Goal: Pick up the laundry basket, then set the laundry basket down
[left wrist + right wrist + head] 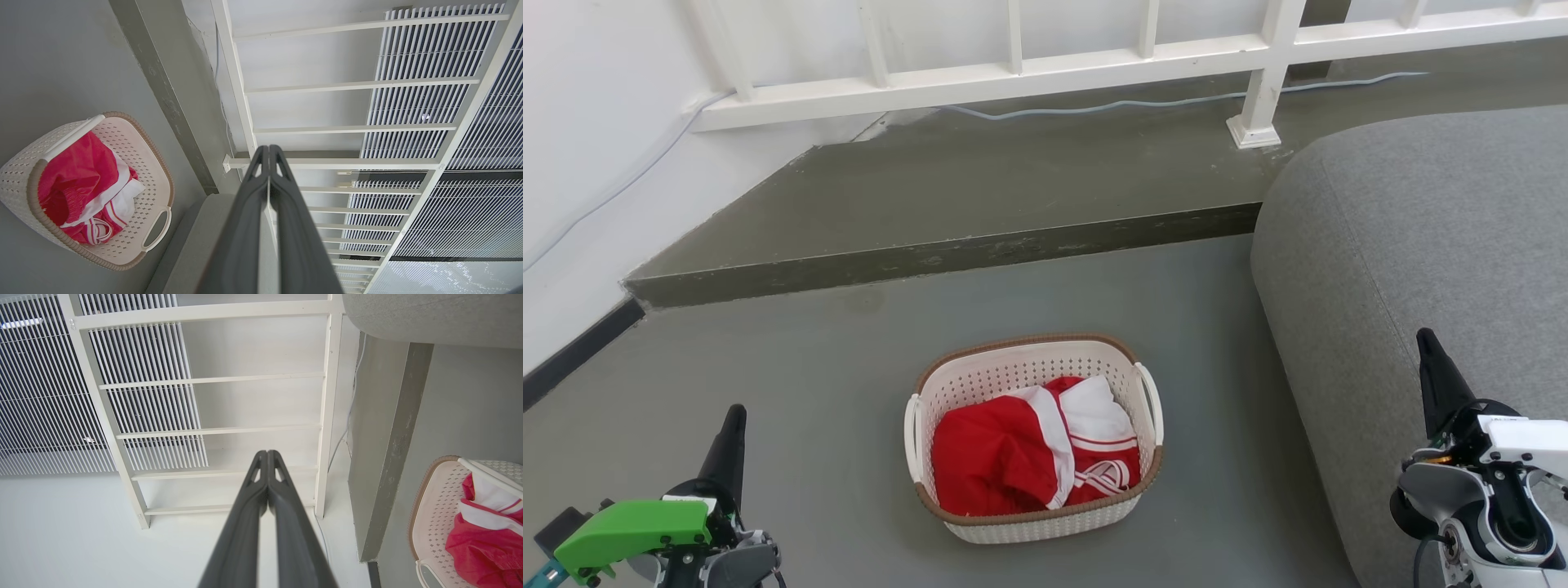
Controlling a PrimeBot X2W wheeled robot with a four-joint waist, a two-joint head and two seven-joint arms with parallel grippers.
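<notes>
The laundry basket [1013, 371] stands on the grey floor in the head view, cream-white and perforated with a brown rim and a white loop handle on each side. Red and white clothes [1029, 449] lie in it. My left gripper [734, 416] is at the lower left, well to the left of the basket, shut on nothing. My right gripper [1425, 341] is at the lower right, over the sofa's edge, also shut and empty. The left wrist view has the basket [135, 151] at its left and its own gripper [269, 149] pressed together. In the right wrist view the basket [433, 506] lies at the lower right beside that arm's gripper [267, 454].
A grey sofa [1421, 245] fills the right side close to the basket. A raised dark step [947, 257] crosses behind it, with a white railing [1029, 73] and a thin cable [1135, 104] beyond. A white wall [588, 163] stands at the left.
</notes>
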